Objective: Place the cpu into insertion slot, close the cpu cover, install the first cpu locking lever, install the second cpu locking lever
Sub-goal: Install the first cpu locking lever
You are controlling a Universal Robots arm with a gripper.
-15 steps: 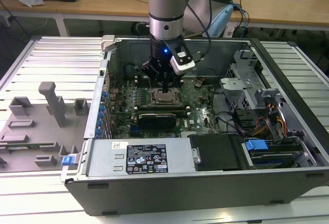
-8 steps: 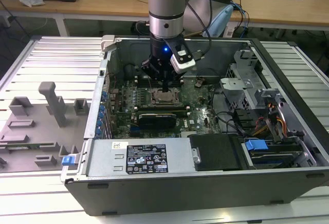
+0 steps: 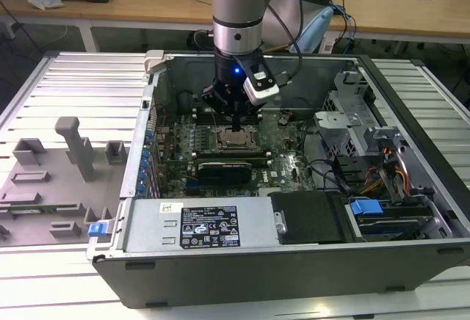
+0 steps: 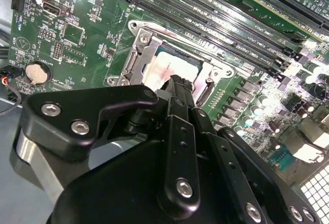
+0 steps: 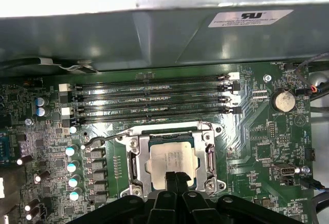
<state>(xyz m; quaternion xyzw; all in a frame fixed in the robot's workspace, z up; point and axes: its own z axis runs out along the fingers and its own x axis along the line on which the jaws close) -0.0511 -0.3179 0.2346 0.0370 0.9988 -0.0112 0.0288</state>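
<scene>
1. Exterior view: we see the gripper (image 3: 235, 124) down inside the open computer case (image 3: 411, 114), just above the cpu (image 3: 236, 142) on the motherboard (image 3: 290, 162).
2. Second wrist view: we see its fingers (image 4: 177, 88) pressed together, tips at the cpu (image 4: 159, 72), which the cpu cover (image 4: 134, 62) frames.
3. First wrist view: we see the cpu (image 5: 169, 158) lying flat in the insertion slot (image 5: 198, 147), the joined fingertips (image 5: 175, 179) at one edge.

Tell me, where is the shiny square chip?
In the first wrist view the cpu lies framed by the cpu cover, beside the long memory slots, with the tool close over it.
</scene>
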